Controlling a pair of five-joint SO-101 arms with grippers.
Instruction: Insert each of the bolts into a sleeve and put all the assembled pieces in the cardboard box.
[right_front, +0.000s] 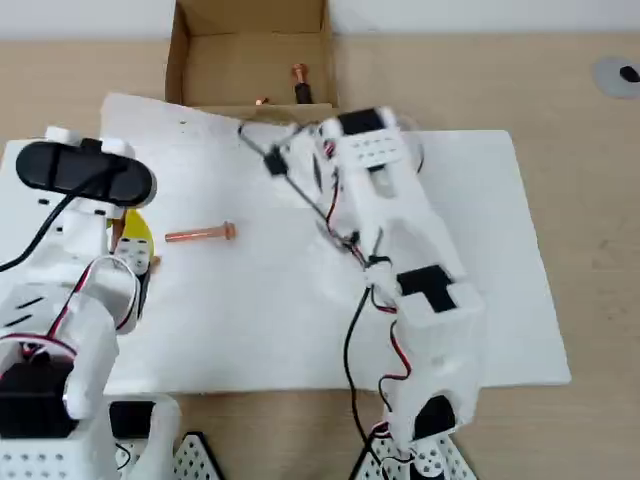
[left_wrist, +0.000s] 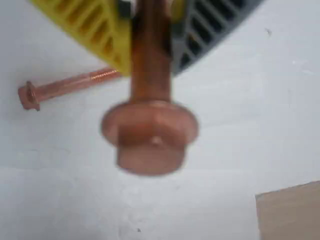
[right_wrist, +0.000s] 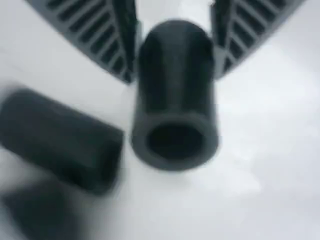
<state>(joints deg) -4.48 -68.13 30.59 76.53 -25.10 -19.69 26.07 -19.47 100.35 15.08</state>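
The left end effector (left_wrist: 150, 30) is gripping a bolt (left_wrist: 149, 125) near the edge of the sheet (left_wrist: 240, 125). A second bolt (left_wrist: 60, 89) is lying on open sheet. The right end effector (right_wrist: 172, 67) is holding a sleeve (right_wrist: 175, 115) near the cardboard box (right_front: 185, 60).

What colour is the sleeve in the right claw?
Dark grey, nearly black; the right wrist view shows the sleeve best.

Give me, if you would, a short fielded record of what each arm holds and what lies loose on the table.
left pincer: shut on held bolt, head toward camera
right pincer: shut on held sleeve, bore facing camera
loose bolt: lying on white sheet
spare sleeve: lying beside the held sleeve
cardboard box: assembled piece inside
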